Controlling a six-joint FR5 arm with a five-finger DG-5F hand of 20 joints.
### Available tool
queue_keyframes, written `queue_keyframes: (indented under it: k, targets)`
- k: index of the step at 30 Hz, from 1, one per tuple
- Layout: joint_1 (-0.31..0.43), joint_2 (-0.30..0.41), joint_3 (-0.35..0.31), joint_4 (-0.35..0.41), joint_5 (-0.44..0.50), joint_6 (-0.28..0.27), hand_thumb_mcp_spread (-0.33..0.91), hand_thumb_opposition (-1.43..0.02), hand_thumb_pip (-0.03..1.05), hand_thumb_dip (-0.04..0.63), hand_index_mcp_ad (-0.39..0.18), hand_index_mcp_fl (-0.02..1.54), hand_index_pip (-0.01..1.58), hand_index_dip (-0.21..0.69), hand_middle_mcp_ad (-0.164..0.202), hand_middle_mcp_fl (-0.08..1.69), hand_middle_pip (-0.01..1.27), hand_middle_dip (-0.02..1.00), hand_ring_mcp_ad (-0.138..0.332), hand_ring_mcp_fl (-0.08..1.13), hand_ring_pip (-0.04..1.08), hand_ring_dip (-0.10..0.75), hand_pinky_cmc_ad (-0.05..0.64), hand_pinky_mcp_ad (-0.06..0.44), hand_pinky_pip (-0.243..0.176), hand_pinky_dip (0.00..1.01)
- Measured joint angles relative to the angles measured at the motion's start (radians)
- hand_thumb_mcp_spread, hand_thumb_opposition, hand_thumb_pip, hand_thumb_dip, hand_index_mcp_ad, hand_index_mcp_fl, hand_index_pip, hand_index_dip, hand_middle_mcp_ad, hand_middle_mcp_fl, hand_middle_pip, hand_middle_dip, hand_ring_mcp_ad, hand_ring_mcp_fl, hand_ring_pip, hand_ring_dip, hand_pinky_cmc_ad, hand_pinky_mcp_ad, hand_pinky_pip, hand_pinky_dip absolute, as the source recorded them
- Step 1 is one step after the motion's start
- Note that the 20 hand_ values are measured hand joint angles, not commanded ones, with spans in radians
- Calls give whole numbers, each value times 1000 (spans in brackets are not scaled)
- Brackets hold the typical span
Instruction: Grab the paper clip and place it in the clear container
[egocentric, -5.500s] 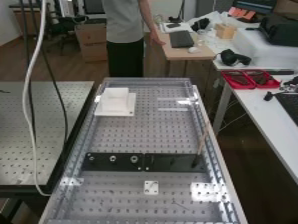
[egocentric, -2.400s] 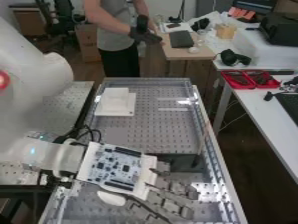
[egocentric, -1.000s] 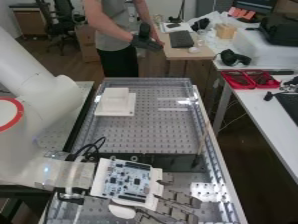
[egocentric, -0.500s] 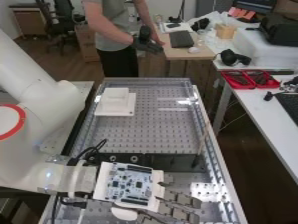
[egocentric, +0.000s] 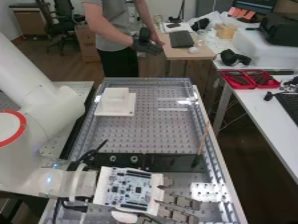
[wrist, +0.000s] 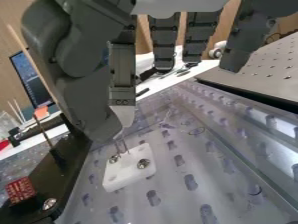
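Grey and big, the hand (egocentric: 183, 201) is over the bench's near end, at about five o'clock in the high view. We see its thumb and one finger close together, pinching the thin paper clip (wrist: 122, 145), while the other fingers hang straight. Under that pinch, we see the bottom of the clip at a little white block (wrist: 130, 167) with two shiny screws. We see a flat board (egocentric: 130, 189) with tiny parts on the hand. Past it, we spot a long black bar (egocentric: 163, 161) going across the bench (egocentric: 143, 135). A thin stick (egocentric: 202, 140) stands at three o'clock. Up at eleven o'clock, we find a white block with a step (egocentric: 116, 102).
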Motion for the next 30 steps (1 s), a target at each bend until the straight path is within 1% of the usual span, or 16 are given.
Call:
queue_keyframes:
  k: [19,22,23,26,30]
  targets:
    - [1,-5,-9,2,-3,2,468,-860,686,298,-134,239,1552,185,89,47,126,173,119,2,86,87,316,272,-26,192]
    - [1,-6,-9,1,-2,1,463,-866,686,298,-140,305,1552,188,89,47,126,173,119,2,87,87,316,272,-26,192]
    - [0,-7,-9,1,-1,2,478,-887,682,298,-154,326,1550,182,93,42,126,173,119,2,87,87,316,276,-26,192]
    - [0,-7,-10,5,-1,2,473,-911,665,298,-154,380,1529,180,93,75,124,173,120,0,87,87,316,272,-26,192]
    - [0,-4,-16,17,-1,7,480,-927,661,298,-152,435,1504,183,89,75,124,173,120,0,87,87,318,272,-24,192]
